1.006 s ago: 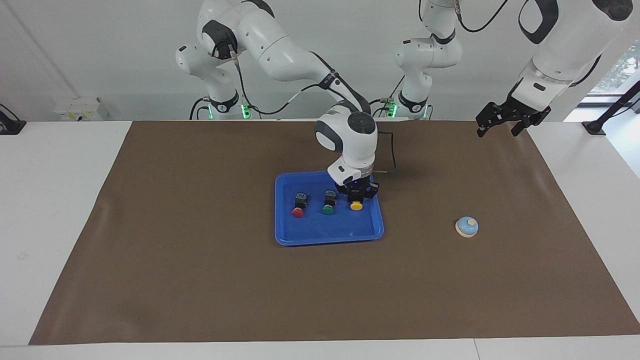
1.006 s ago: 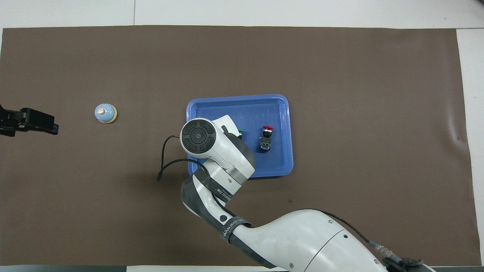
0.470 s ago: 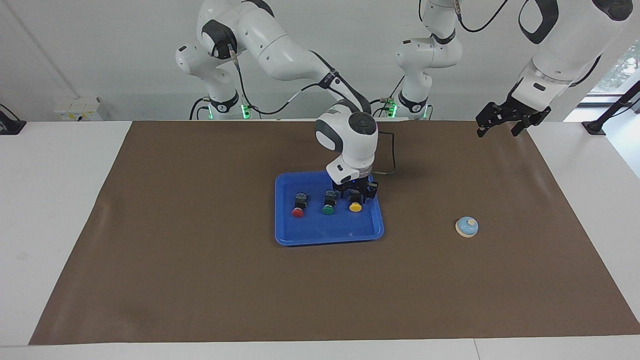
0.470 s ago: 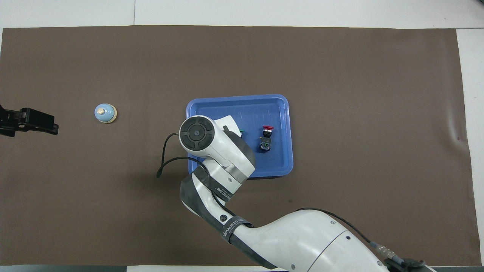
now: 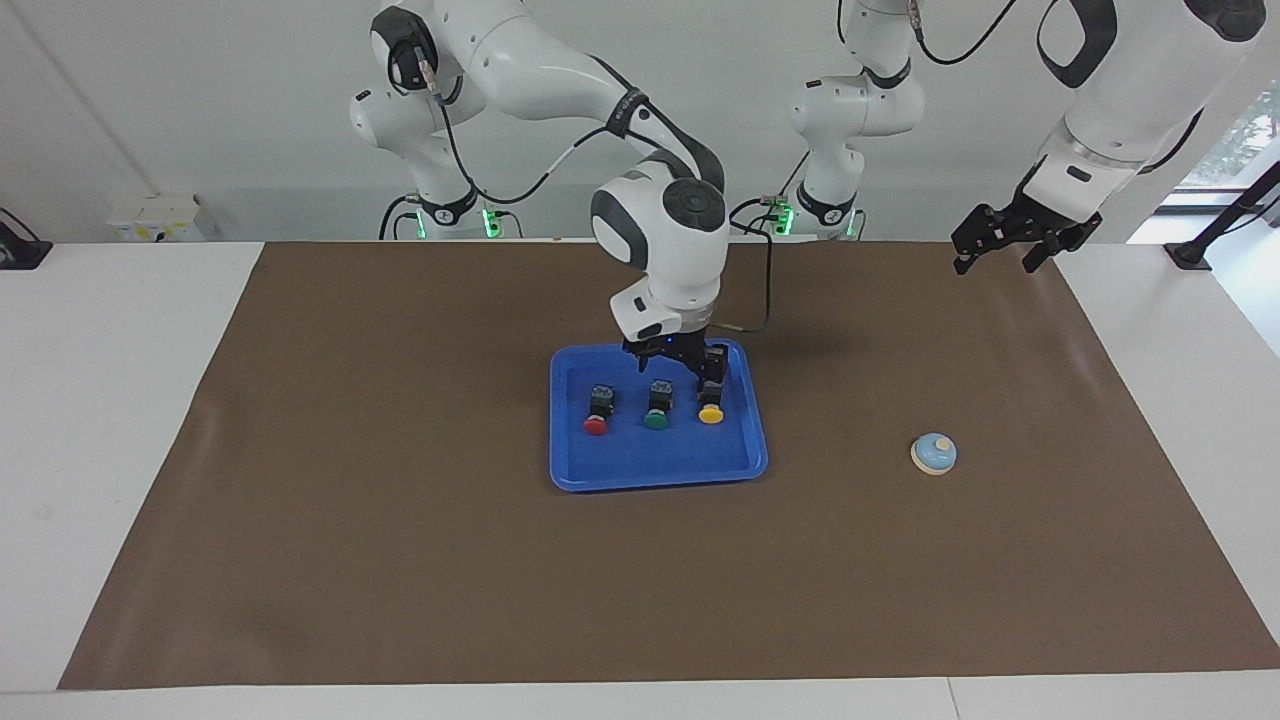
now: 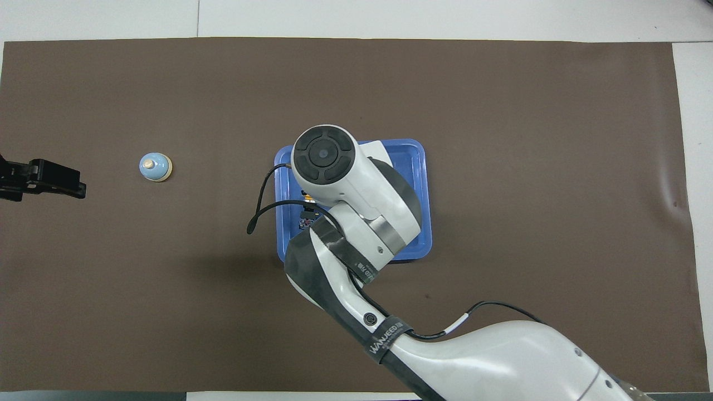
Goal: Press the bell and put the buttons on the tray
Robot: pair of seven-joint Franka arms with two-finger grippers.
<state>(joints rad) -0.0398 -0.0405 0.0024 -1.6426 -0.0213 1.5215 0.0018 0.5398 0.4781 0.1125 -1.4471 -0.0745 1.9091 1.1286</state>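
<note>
The blue tray (image 5: 690,465) lies mid-mat. On it the red button (image 5: 596,413), the green button (image 5: 657,407) and the yellow button (image 5: 711,404) lie in a row. My right gripper (image 5: 678,368) hangs open and empty well above the middle of the tray, above the green and yellow buttons and touching neither. In the overhead view my right arm covers most of the tray (image 6: 419,167) and hides the red and green buttons. The bell (image 5: 933,453) stands on the mat toward the left arm's end and also shows in the overhead view (image 6: 155,167). My left gripper (image 5: 1008,248) waits open, raised over the mat's side.
A brown mat (image 5: 400,560) covers the table, with white table top (image 5: 110,400) around it. A black cable (image 5: 770,290) loops off my right wrist beside the tray.
My right gripper has let go of the yellow button and risen, moving away from the robots' bases. The yellow button stays on the tray. The left arm has not moved.
</note>
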